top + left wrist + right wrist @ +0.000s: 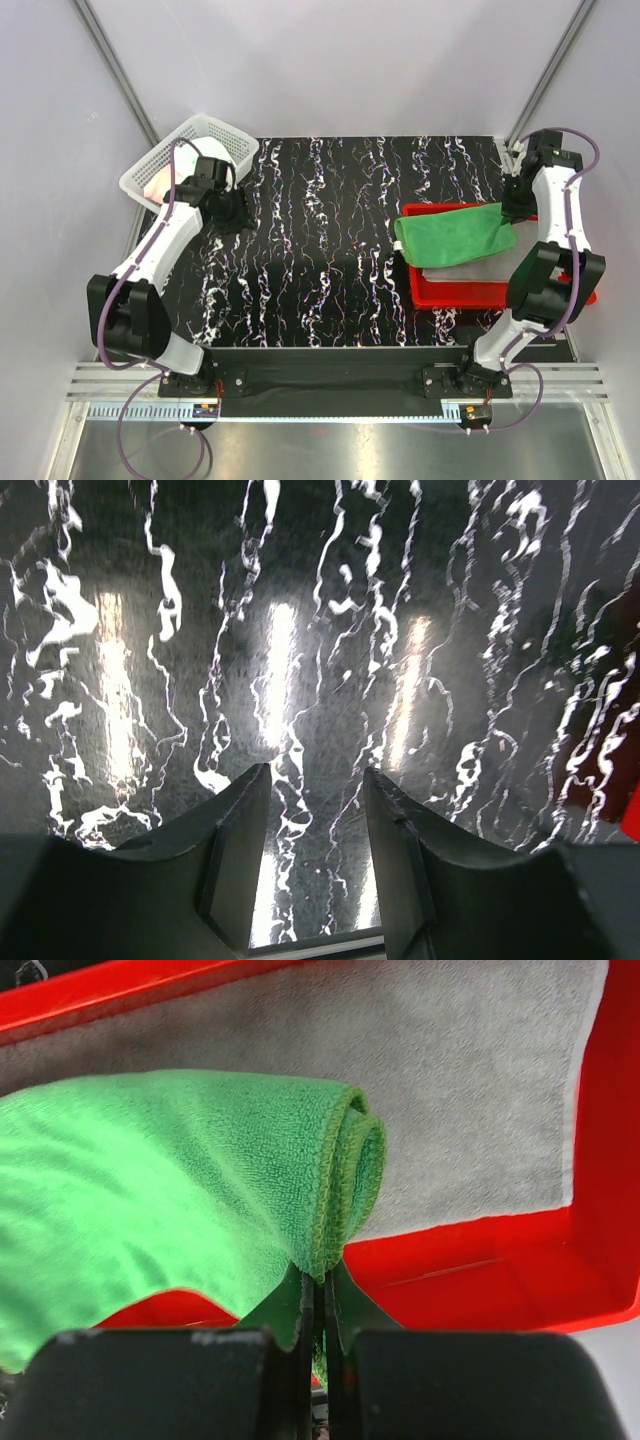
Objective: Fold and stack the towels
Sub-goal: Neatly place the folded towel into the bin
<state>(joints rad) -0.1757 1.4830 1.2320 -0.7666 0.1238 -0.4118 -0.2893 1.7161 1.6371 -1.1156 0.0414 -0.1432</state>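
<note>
Currently, table (pixel 320 240): black with white marbling; both arms reach out over it.
Red tray (pixel 450 296): at the right side of the table, in front of the right arm.
Grey towel (pixel 462 271): lies flat on the tray floor, under the green one; in the right wrist view (pixel 470 1090) it fills most of the tray floor.
Green towel (pixel 455 236): folded, spread across the tray above the grey towel, with its left end past the tray's left wall. Its rolled right edge (pixel 340 1180) is lifted off the grey towel.
Right gripper (pixel 513 217): at the towel's right end; fingers pressed together on the green towel's folded edge (pixel 322 1300).
White mesh basket (pixel 140 172): far left corner, partly off the table edge.
Pinkish cloth (pixel 157 186): bunched inside the basket; print too small to tell.
Left gripper (pixel 232 212): just beside the basket, over bare table. Fingers apart with nothing between them (pixel 315 775); only the marbled surface (pixel 300 630) shows below.
</note>
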